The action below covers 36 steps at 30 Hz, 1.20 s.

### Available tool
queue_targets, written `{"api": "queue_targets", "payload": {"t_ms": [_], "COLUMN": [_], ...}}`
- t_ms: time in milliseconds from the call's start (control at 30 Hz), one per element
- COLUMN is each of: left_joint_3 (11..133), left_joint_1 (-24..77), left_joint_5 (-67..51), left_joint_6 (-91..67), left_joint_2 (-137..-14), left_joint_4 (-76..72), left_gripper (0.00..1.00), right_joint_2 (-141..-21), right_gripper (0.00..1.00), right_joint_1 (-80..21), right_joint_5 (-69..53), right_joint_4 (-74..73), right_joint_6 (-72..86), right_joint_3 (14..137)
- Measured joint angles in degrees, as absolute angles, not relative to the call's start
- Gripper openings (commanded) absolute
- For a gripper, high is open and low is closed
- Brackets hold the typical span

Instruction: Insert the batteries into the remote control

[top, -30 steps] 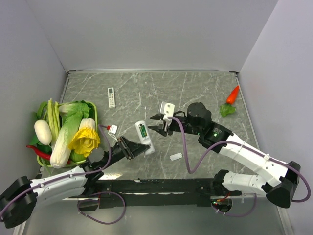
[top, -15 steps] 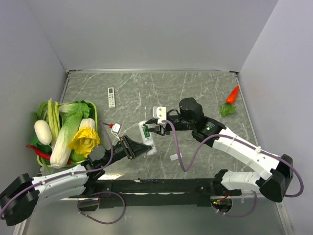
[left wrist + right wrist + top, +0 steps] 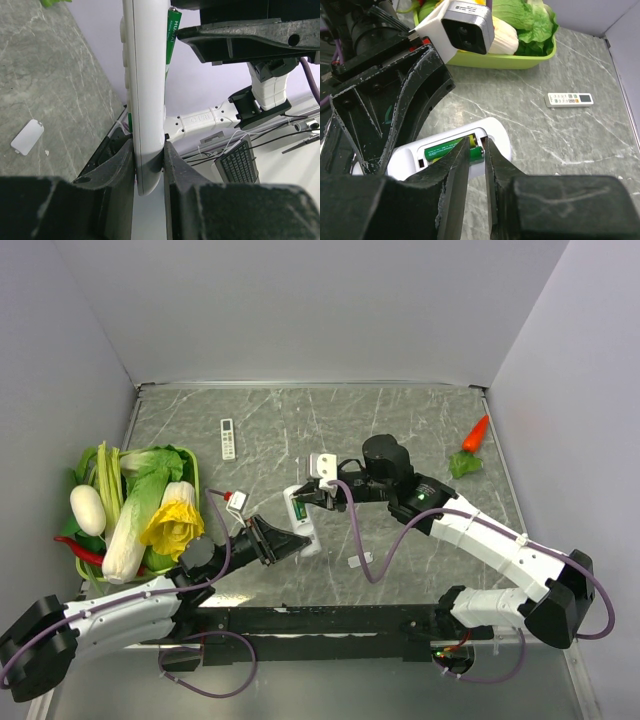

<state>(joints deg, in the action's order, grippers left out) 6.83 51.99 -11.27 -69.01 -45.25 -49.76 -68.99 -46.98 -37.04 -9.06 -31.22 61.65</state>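
My left gripper (image 3: 288, 541) is shut on the near end of the white remote control (image 3: 300, 521), which lies open side up; in the left wrist view (image 3: 148, 165) both jaws clamp its body (image 3: 145, 90). Two green batteries lie in the open compartment. My right gripper (image 3: 304, 502) is over that compartment; in the right wrist view (image 3: 477, 150) its nearly closed jaws are at the second green battery (image 3: 483, 153) at the compartment's far end. One of the batteries also shows along the remote's edge. The back cover (image 3: 359, 560) lies on the table.
A slim white remote with button rows (image 3: 227, 438) lies at the back left. A green basket (image 3: 192, 466) of vegetables stands at the left edge. A carrot (image 3: 476, 432) and a green leaf (image 3: 463, 465) lie at the right. The cover (image 3: 27, 136) lies beside my left gripper.
My right gripper has moved left from beside the remote to over its battery compartment. My left gripper still holds the remote and has shifted slightly.
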Motion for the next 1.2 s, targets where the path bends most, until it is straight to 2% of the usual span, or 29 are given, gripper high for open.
{"api": "queue_targets", "payload": {"t_ms": [433,800,967,1167,1200], "left_joint_3": [6.8,5.0,4.8,4.8,4.9], "left_joint_1": [52.0,52.2,52.3,52.3,52.3], "left_joint_5": [-11.7,-11.0,-10.4,-9.2,-9.0], "left_joint_6": [-69.6,-69.7,-69.4,-68.2,-68.0], "left_joint_2": [-46.0,-44.6,-41.8,-40.3,-40.3], "left_joint_4": [-51.4,-51.0,-47.8,-45.8,-45.6], "left_gripper": [0.02,0.02,0.02,0.02,0.02], "right_joint_2": [-69.0,-66.9,-65.5,-62.8,-62.3], "right_gripper": [0.1,0.07,0.14,0.4,0.48], "right_joint_1": [-47.0,-46.6,-46.6,-46.6,-46.6], "right_joint_5": [-40.0,-38.5,-37.5,-35.9,-35.6], "right_joint_4": [-5.3,4.1,8.8,9.1,8.5], "right_joint_6": [-30.8,-28.8,-27.8,-25.9,-25.2], "right_joint_3": [59.6,51.0,47.4,45.9,45.9]}}
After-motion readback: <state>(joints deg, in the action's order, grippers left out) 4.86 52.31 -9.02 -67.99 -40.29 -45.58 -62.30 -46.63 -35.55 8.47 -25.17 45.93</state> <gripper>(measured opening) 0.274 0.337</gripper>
